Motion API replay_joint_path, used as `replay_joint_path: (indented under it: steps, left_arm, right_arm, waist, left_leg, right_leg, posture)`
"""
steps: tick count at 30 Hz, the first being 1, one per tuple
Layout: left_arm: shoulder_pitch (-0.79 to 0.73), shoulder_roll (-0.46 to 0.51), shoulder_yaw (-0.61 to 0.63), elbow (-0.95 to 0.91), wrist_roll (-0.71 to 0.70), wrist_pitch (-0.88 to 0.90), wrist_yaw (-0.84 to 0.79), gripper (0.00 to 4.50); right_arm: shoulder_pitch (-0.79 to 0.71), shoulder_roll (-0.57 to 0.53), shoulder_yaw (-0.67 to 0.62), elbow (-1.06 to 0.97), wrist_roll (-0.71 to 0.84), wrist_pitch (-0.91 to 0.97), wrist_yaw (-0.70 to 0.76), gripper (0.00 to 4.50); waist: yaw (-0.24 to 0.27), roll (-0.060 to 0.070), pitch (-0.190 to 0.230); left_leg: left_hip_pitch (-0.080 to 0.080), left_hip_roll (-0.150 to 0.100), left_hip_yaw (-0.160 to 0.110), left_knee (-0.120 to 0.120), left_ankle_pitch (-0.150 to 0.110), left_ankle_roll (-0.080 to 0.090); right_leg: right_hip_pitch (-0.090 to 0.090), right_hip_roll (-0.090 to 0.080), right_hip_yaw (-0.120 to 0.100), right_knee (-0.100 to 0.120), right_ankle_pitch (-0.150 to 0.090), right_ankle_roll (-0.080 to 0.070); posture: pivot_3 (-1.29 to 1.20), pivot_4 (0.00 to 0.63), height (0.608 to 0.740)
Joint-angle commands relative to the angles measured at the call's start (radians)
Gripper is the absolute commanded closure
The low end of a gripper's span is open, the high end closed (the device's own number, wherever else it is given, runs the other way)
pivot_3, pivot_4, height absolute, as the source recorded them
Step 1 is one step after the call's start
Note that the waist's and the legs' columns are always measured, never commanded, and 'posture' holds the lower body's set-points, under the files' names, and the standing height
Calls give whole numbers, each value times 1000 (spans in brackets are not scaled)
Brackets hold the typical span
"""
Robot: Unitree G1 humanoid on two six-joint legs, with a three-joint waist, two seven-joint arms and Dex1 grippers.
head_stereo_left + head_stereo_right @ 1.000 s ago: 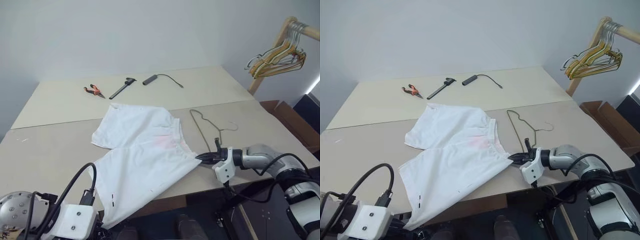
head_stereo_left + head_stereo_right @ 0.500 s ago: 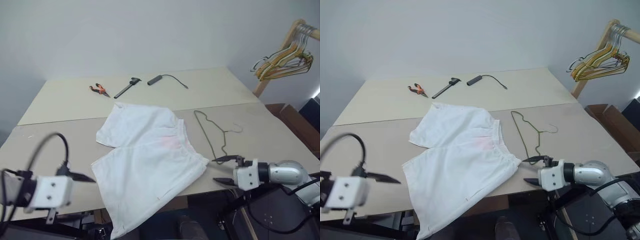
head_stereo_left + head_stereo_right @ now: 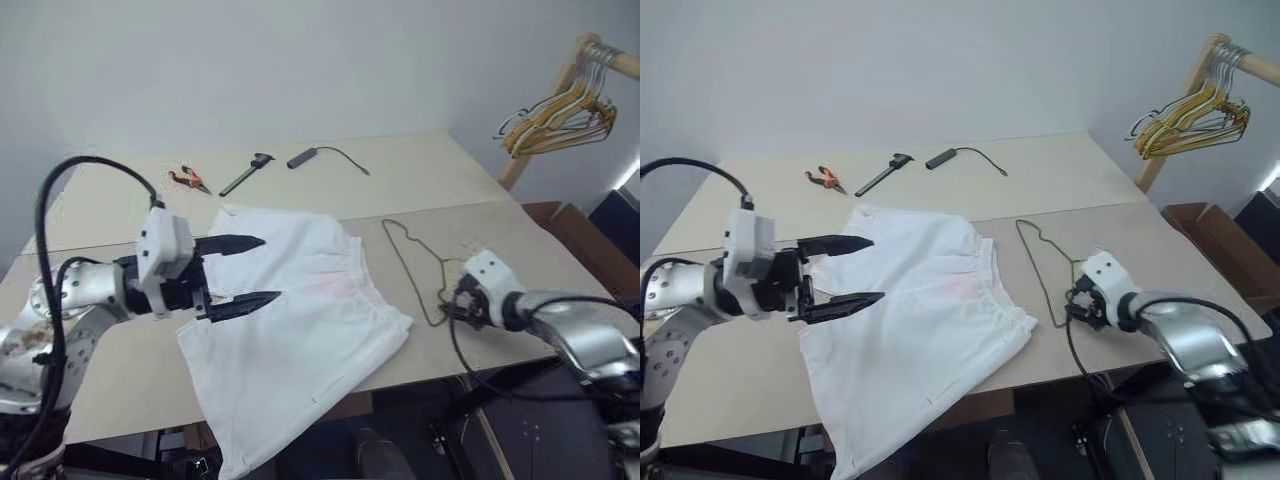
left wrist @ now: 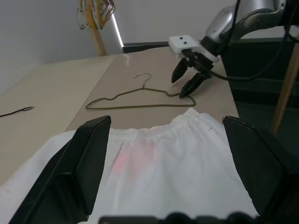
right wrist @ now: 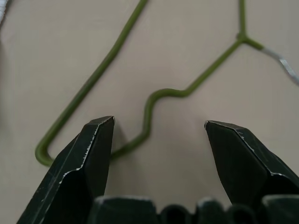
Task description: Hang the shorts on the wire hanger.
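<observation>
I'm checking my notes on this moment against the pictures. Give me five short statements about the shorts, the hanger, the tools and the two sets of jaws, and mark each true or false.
1. The shorts lie spread on the table, part of one leg hanging over its near edge. True.
2. The wire hanger is already threaded through the shorts. False: it lies flat on the table beside the waistband.
3. The right gripper has its jaws open over a corner of the hanger. True.
4. The left gripper is shut on the shorts. False: its jaws stand open above the cloth, holding nothing.
5. The orange-handled pliers lie on top of the shorts. False: they lie on the table beyond them.
</observation>
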Motion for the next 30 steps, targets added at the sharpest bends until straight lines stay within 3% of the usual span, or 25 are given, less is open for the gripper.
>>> replay_joint_path:
  steps: [1,9,13,17,20,24,30]
  left_arm:
    - [-24,8,-14,15,-3,-11,-27,295]
    - [-48,-38,-52,36,32,-55,-13,295]
    - [-120,-113,-79,85,68,-59,76,295]
    - [-182,-171,-96,107,43,13,149,295]
    - [-244,-163,-120,147,42,67,146,295]
    - [-361,-134,-152,244,50,139,116,295]
    - [-512,-113,-241,388,78,206,21,295]
  right_arm:
    - [-62,20,6,68,-47,55,21,1749]
    - [-62,12,17,87,-148,64,17,4355]
    - [-42,8,-8,84,-253,-119,-64,4438]
    - [-23,-79,22,128,-507,-706,-272,4438]
    - [-57,-181,85,217,-740,-1099,-452,4438]
    - [-169,-264,200,329,-1127,-1306,-769,4438]
    - [-313,-245,275,436,-1384,-1444,-1130,4438]
  waist:
    - [-3,0,0]
    - [6,-1,0]
    - [7,-1,0]
    - [1,0,0]
    - [-20,2,-1]
    - [-42,2,-1]
    - [-73,1,-1]
  left_leg:
    - [0,0,0,0,0,0]
    - [0,0,-1,0,0,0]
    - [0,-1,-2,0,0,0]
    - [-3,-2,-1,1,0,0]
    - [-16,-3,0,2,0,-1]
    - [-17,-3,0,3,0,-1]
    - [-18,-4,-1,3,0,-1]
  right_leg:
    - [0,0,0,0,0,0]
    - [0,0,0,-3,0,1]
    - [1,0,0,-4,0,1]
    - [-3,-1,1,-4,1,3]
    - [-17,-1,3,-2,2,4]
    - [-20,0,4,-2,3,3]
    - [-20,-1,5,-2,4,2]
  posture:
    - [-72,57,740]
    - [-60,62,740]
    - [-73,58,740]
    - [-96,49,740]
    - [-100,43,740]
    - [-105,36,740]
    - [-117,26,740]
